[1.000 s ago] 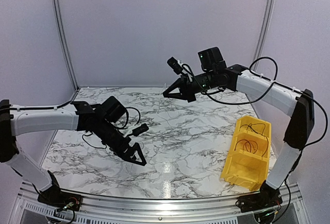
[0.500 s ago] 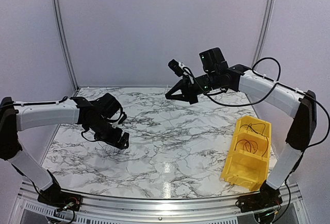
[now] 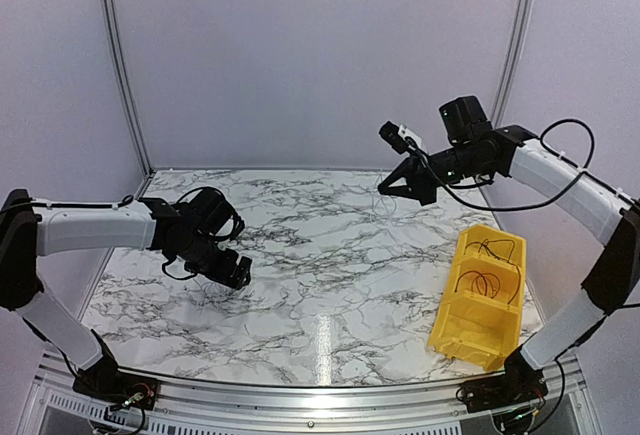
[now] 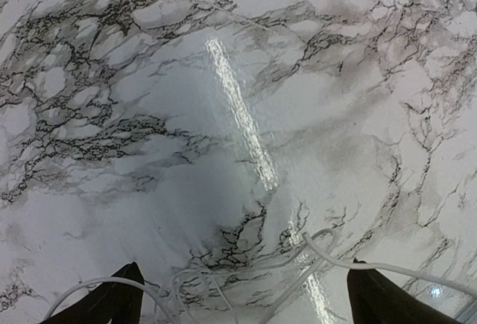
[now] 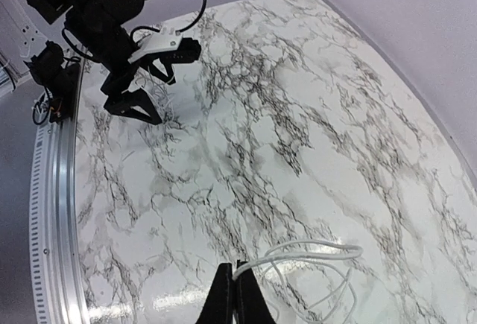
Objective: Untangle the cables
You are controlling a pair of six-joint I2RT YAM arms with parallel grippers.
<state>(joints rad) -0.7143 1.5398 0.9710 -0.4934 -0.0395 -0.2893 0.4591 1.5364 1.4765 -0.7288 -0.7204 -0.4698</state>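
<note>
Several thin whitish cables [image 4: 201,275] lie in loose loops on the marble table [image 4: 246,78], directly under my left gripper [image 4: 244,266]. That gripper is open, its two black fingertips [image 4: 123,294] standing on either side of the loops with cable lying across both. My right gripper [image 5: 237,270] is shut on a white cable [image 5: 313,253], which hangs from it in a curling loop above the table. In the top view the right gripper [image 3: 388,187] is high at the back right and the left gripper [image 3: 232,273] is low at the left. Black cables [image 3: 487,281] lie in the yellow bin.
A yellow bin [image 3: 470,327] with two compartments stands at the front right of the marble table [image 3: 330,255]. The left arm [image 5: 112,18] shows at the far end of the right wrist view. A metal rail [image 3: 300,395] runs along the near edge.
The right arm has swung to the right, carrying the white cable. The left arm has drawn back to the left and turned its open gripper down toward the table.
</note>
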